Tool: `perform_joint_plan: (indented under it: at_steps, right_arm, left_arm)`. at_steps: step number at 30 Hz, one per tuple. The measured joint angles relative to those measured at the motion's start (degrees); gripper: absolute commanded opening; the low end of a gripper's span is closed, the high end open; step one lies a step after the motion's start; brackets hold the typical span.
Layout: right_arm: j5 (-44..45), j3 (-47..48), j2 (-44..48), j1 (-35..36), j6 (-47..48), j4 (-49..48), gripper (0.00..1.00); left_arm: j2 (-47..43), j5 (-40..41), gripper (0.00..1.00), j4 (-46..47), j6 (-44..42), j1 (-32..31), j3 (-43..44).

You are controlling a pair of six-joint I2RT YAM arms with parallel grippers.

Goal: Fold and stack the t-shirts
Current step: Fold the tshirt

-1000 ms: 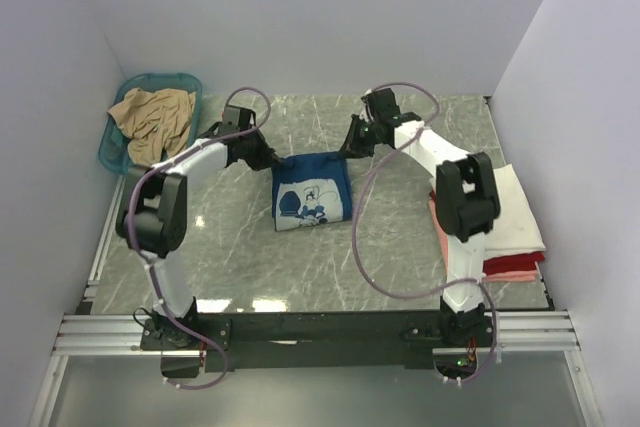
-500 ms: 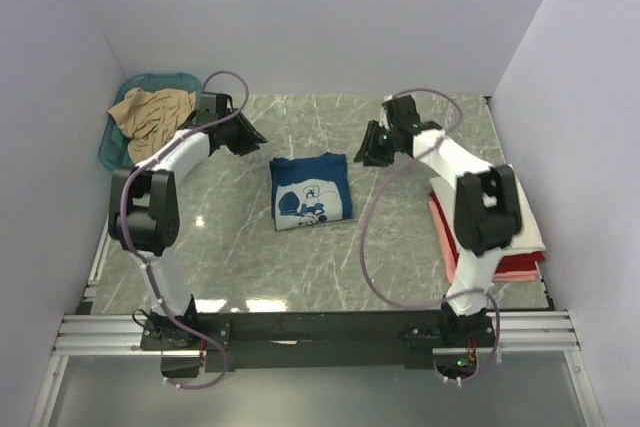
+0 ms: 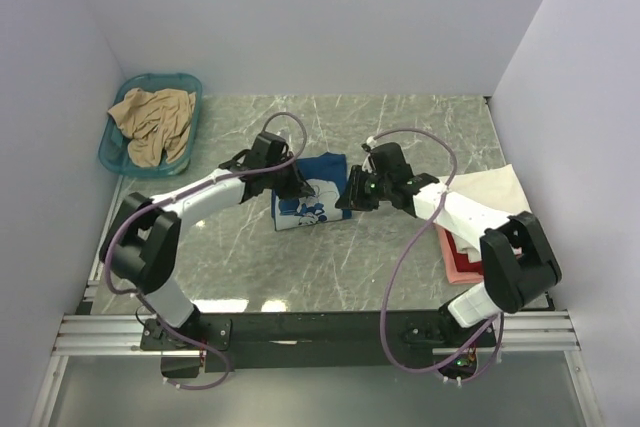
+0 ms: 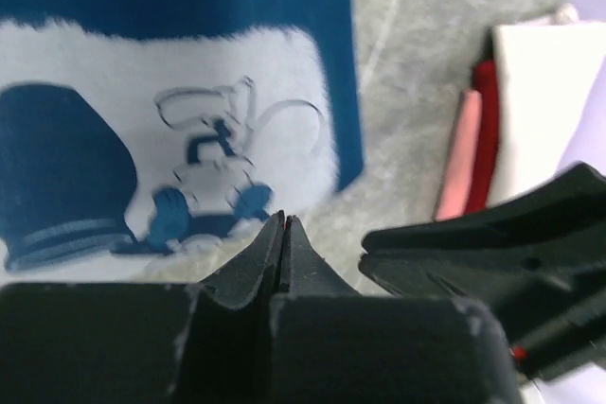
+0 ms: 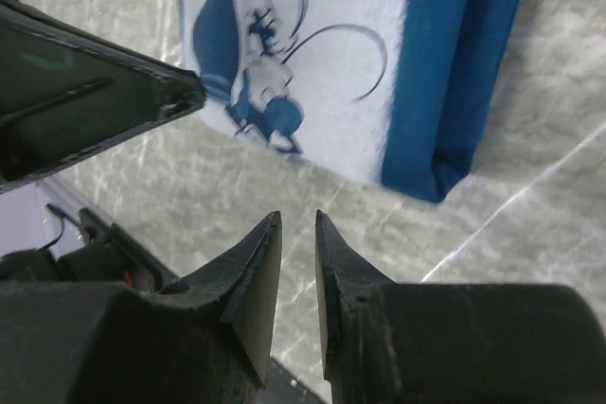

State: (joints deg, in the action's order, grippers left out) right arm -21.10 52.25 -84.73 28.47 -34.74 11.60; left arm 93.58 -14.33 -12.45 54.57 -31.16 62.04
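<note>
The dark blue t-shirt (image 3: 318, 205) with a white print lies folded flat on the grey marble table (image 3: 300, 267). My left gripper (image 3: 297, 187) is shut and empty, low over the shirt's left part; the left wrist view has the print (image 4: 170, 130) just ahead of its tips (image 4: 283, 220). My right gripper (image 3: 352, 196) is narrowly open and empty beside the shirt's right edge; in the right wrist view (image 5: 298, 222) the shirt's folded edge (image 5: 454, 63) lies just ahead. A tan t-shirt (image 3: 152, 119) lies bunched in the basket. A cream-white t-shirt (image 3: 490, 192) tops the red and pink ones (image 3: 458, 259).
The teal plastic basket (image 3: 110, 152) stands at the far left corner. The folded stack sits at the right edge, partly under my right arm, and shows in the left wrist view (image 4: 492, 111). White walls close in the table on three sides.
A second ago both grippers were at the blue shirt's far corners. They drew apart, leaving it flat. Now both have come back in, low at the shirt's left and right sides.
</note>
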Motion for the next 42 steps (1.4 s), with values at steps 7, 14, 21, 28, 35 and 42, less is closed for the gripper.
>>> perform_joint_plan:
  at_steps: [7,14,21,28,35,42]
  right_arm:
    - [0.1,3.7,-10.9,-1.2,0.1,-2.4,0.24]
    - [-1.9,3.8,-17.9,-5.7,-0.1,-3.8,0.24]
    - [-1.8,3.7,-17.1,-6.4,0.3,-3.7,0.29]
    - [0.9,5.8,-14.0,-6.5,2.7,-1.7,0.51]
    - [3.1,13.1,-17.2,-6.6,6.6,-0.4,0.67]
    - [5.1,18.4,-23.3,-6.6,9.8,1.6,0.7]
  left_arm:
    - [12.5,0.7,0.01,1.1,-0.7,0.6,5.6]
    - [19.3,-0.4,0.01,2.3,-0.8,1.4,8.0]
    - [18.8,-0.3,0.03,1.9,-1.5,1.6,8.2]
    - [12.9,1.1,0.05,-0.6,-2.6,1.9,7.6]
    - [7.1,1.1,0.04,1.7,-1.7,-0.5,2.9]
    - [10.2,0.4,0.01,3.9,0.2,-4.1,-1.4]
